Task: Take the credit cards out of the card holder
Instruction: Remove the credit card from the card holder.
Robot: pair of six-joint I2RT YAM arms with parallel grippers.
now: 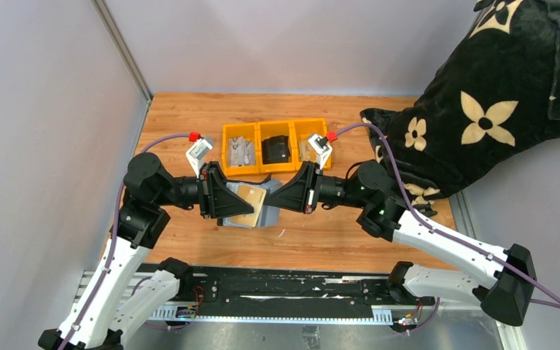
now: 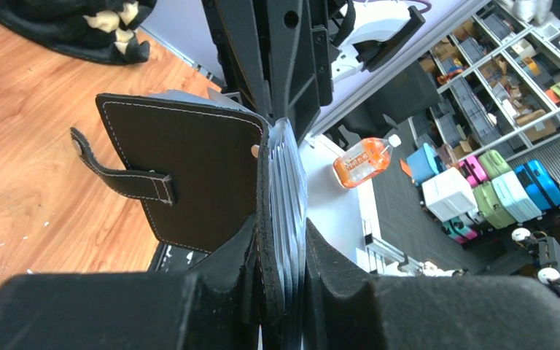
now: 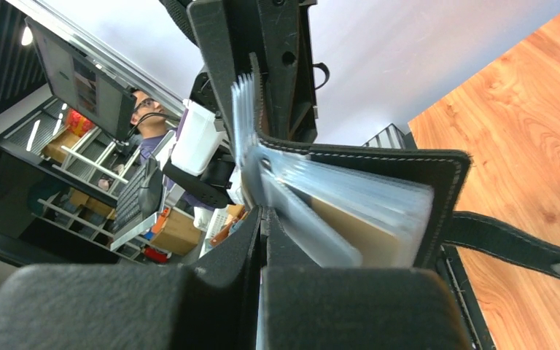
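Observation:
The card holder (image 1: 238, 221) hangs open above the table between my two grippers. In the left wrist view its black cover (image 2: 189, 168) with the strap tab (image 2: 117, 175) spreads to the left. My left gripper (image 2: 284, 240) is shut on the cover and its stack of clear sleeves (image 2: 289, 182). My right gripper (image 3: 261, 230) is shut on a thin pale leaf at the holder's other edge; I cannot tell whether that is a sleeve or a card. A tan-gold credit card (image 1: 248, 198) sits in a sleeve and also shows in the right wrist view (image 3: 354, 226). Grey cards are not clear to see.
A yellow three-compartment tray (image 1: 257, 146) stands just behind the grippers, with a black item in the middle bin and small items in the side bins. A large black cushion with beige flowers (image 1: 481, 109) covers the table's right side. A wall runs along the left.

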